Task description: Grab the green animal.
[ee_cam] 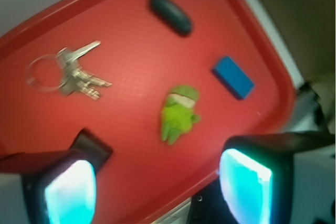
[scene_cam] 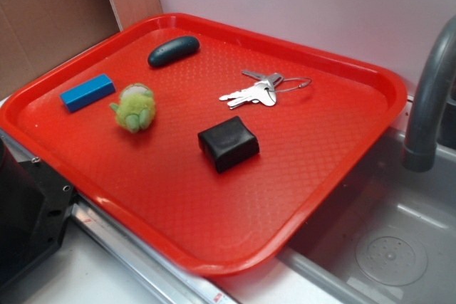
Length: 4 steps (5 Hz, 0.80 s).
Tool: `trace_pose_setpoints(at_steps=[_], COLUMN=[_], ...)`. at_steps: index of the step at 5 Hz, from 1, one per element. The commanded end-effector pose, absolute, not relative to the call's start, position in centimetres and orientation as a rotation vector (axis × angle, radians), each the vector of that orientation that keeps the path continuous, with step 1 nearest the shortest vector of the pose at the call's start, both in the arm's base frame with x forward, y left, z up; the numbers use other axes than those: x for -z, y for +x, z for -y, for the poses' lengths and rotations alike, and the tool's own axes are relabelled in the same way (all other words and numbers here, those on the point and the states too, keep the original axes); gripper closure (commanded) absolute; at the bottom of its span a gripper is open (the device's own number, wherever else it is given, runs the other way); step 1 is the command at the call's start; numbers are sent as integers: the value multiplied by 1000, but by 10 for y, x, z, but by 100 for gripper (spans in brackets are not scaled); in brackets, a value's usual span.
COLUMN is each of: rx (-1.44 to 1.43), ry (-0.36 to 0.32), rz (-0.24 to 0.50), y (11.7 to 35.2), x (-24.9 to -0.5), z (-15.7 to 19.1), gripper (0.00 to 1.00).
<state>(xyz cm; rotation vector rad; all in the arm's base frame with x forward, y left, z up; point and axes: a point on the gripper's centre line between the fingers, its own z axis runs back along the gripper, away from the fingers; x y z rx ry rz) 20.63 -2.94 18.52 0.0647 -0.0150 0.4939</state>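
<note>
I see the red tray (scene_cam: pixel 335 140) sitting over a grey sink (scene_cam: pixel 399 247), faucet (scene_cam: pixel 427 97) off the tray's right edge. Green animal (scene_cam: pixel 134 107) lies on the tray floor, left-centre, nothing touching it. Landmark = the animal. Blue block (scene_cam: pixel 87 92) just beside it toward the tray's left rim, small gap between. Dark teal oval (scene_cam: pixel 173 50) behind it, near the far rim, apart. Black block (scene_cam: pixel 228 144) to its right and a bit nearer the front, apart. Keys on ring (scene_cam: pixel 260 90) further right and back, well apart.

Gripper (ee_cam: pixel 157 187) seen from wrist cam: two pads w/ glowing cyan faces spread wide, nothing between them, so open and empty. It hangs above the tray; the animal shows in the gap between the fingers, higher in the wrist frame. Black block partly hidden behind the left-hand pad (ee_cam: pixel 71 192). Nothing lies over the animal; its top is clear.
</note>
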Motion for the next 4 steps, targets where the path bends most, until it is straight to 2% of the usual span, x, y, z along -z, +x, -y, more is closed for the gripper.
trace_pose_setpoints(at_steps=[1, 2, 3, 4], rx=[-305, -266, -337, -385], ry=[124, 204, 237, 256], rz=[62, -57, -144, -179], y=[220, 216, 200, 185], x=[-134, -85, -54, -55], z=[-7, -14, -10, -23], gripper=[0, 0, 0, 0])
